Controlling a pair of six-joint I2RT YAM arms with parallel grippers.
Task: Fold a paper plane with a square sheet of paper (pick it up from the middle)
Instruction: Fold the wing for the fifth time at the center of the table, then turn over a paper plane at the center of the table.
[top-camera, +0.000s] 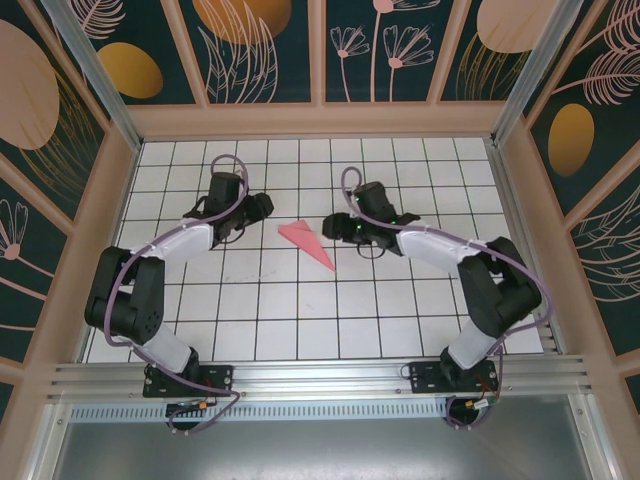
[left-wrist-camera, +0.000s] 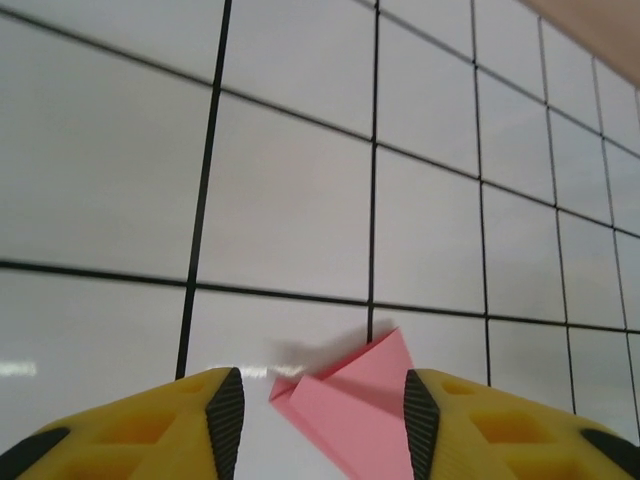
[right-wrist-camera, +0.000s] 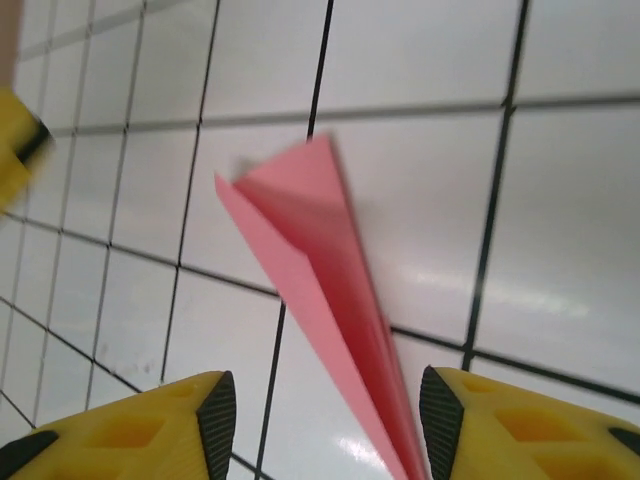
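The square sheet of paper now shows as the paper plane (top-camera: 306, 243), a slim pink-red dart lying flat on the white gridded board (top-camera: 300, 320), its sharp tip pointing toward the near right. My left gripper (top-camera: 263, 207) is open just left of its wide tail. In the left wrist view the tail (left-wrist-camera: 352, 405) lies between the spread fingers of the left gripper (left-wrist-camera: 315, 425), nearer the right pad. My right gripper (top-camera: 336, 228) is open at the plane's right side. In the right wrist view the dart (right-wrist-camera: 310, 265) runs down between the parted fingers of the right gripper (right-wrist-camera: 328, 425), close to the right pad (right-wrist-camera: 440, 420).
Wooden frame walls (top-camera: 320, 120) enclose the board on the far side and on both sides. The aluminium rail (top-camera: 320, 378) with both arm bases runs along the near edge. A yellow finger of the left gripper (right-wrist-camera: 15, 150) shows at the left edge of the right wrist view.
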